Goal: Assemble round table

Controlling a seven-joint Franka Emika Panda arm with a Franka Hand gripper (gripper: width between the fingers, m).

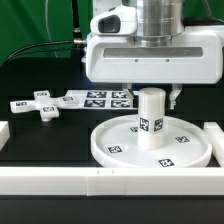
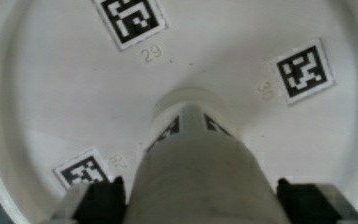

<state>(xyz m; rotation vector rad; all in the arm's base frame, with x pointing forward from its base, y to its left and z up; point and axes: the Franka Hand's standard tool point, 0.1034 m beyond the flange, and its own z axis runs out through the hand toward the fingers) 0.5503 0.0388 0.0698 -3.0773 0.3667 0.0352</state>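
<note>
In the exterior view we see strong, even light that seems to come from above. The white round disc (image 1: 150,166) is almost glaring against the black desk (image 1: 40,135), and the shadows on it are weak and soft. This picture is small and slightly unsharp. In the wrist view the leg (image 2: 202,170) is very near the lens, so it looks grey, shaded and out of focus. The tags (image 2: 304,72) are sharper but skewed towards the edges.
</note>
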